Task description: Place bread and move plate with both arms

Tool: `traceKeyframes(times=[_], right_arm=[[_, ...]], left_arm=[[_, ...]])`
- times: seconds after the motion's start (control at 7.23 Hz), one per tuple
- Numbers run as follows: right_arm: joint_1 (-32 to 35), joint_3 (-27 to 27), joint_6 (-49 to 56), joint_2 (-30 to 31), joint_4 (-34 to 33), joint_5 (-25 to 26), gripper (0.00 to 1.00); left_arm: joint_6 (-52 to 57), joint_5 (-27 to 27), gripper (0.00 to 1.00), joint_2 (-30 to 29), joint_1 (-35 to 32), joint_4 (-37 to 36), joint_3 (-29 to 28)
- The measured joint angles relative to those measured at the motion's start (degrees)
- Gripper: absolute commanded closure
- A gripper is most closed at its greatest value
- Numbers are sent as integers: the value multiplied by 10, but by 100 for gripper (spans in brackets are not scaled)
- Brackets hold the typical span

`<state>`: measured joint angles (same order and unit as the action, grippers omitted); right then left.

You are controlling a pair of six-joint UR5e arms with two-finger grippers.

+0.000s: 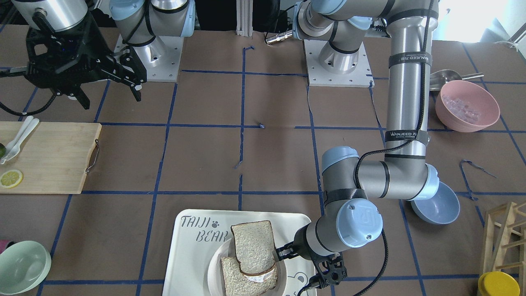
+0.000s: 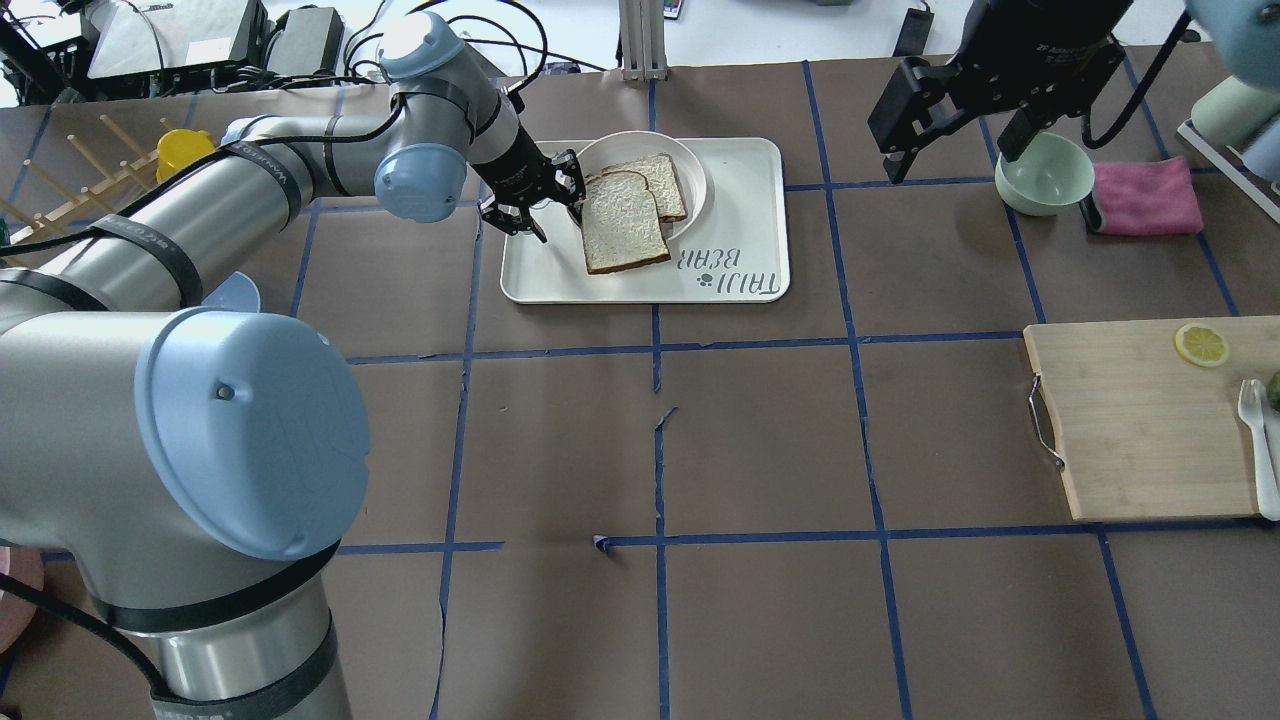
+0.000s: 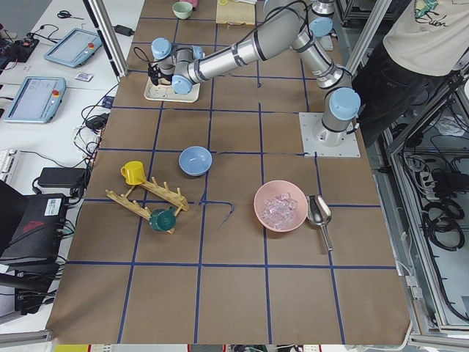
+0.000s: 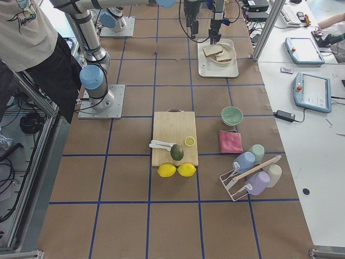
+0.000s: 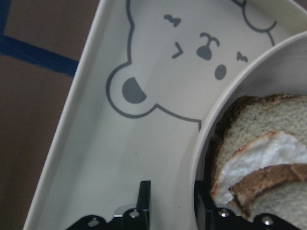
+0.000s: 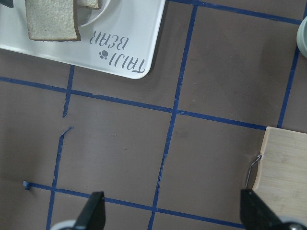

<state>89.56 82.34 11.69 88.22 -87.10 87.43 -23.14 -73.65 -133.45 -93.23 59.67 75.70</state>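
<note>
The bread (image 1: 252,246) lies tilted on top of the egg slice (image 1: 242,281) on the plate (image 1: 213,263) and overhangs onto the bear-printed tray (image 1: 193,255). It also shows in the overhead view (image 2: 622,222), on the plate (image 2: 697,170). My left gripper (image 1: 282,254) is low at the plate's edge. In the left wrist view its fingers (image 5: 144,199) stand apart on either side of the plate's rim (image 5: 230,96), open, holding nothing. My right gripper (image 2: 950,135) hangs high, open and empty, with wide-spread fingers (image 6: 91,213).
A wooden cutting board (image 2: 1130,420) with a lemon slice (image 2: 1201,344) lies on my right side. A green bowl (image 2: 1040,175) and a pink cloth (image 2: 1145,195) lie beyond it. A blue bowl (image 1: 437,205), a pink bowl (image 1: 466,105) and a wooden rack (image 1: 505,234) stand on my left side.
</note>
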Motion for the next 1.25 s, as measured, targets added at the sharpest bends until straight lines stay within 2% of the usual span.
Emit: traceKeyframes(times=[0.28, 0.55, 0.69, 0.97, 1.25], right_arm=[[0, 0, 0, 0, 0, 0, 0], [0, 0, 0, 0, 0, 0, 0], [0, 0, 0, 0, 0, -1, 0], [0, 0, 0, 0, 0, -1, 0], [0, 0, 0, 0, 0, -1, 0]], left_arm=[[19, -14, 6, 19, 3, 4, 3], [57, -26, 7, 43, 21, 16, 2], [74, -28, 6, 67, 26, 47, 3], [107, -31, 5, 144, 27, 130, 15], [142, -61, 0, 247, 20, 167, 86]])
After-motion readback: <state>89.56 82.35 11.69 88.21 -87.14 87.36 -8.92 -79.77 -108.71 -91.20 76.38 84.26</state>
